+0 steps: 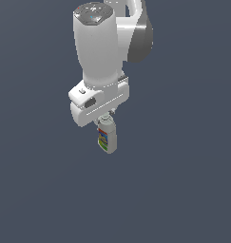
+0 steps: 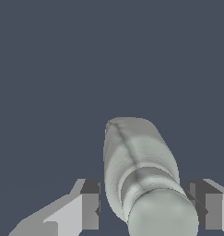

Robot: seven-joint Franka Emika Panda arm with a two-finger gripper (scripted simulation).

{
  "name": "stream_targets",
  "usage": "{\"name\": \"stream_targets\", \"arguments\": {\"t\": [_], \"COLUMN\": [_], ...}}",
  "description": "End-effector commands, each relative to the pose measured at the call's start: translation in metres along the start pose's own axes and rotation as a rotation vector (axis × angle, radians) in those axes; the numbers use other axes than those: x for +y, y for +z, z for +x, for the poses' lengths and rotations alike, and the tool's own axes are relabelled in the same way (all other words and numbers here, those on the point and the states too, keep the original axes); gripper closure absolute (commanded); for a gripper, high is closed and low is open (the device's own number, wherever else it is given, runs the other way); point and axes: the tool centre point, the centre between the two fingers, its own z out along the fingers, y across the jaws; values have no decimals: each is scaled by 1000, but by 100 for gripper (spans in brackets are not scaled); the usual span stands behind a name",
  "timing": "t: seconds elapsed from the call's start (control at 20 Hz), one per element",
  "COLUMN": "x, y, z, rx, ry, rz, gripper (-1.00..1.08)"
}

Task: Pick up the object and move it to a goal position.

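plain dark grey-blue backdrop, your gripper (image 1: pixel 105 118) pointing down, open around the bottle's cap end, bottle standing upright, colour label facing the exterior view's left

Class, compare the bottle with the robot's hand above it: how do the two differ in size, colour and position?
Size: the bottle is narrower than the hand. Colour: the bottle carries a red, blue, green and yellow label, while the hand is plain white with dark fingertips. Position: the bottle stands cap-up below the hand, which sits at the arm's end. Both share a pale grey-white body.
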Motion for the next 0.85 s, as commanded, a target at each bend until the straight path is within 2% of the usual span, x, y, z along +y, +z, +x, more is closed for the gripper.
{"name": "stream_targets", "arguments": {"t": [0.0,0.35,0.8], "x": [-2,-12,-14], "y": [-28,-82,-104], "z": [-1,-7,-9], "rx": [10,10,10], "ry": [0,0,0], "rz": [-10,-10,-9], "gripper": [108,108,108]}}
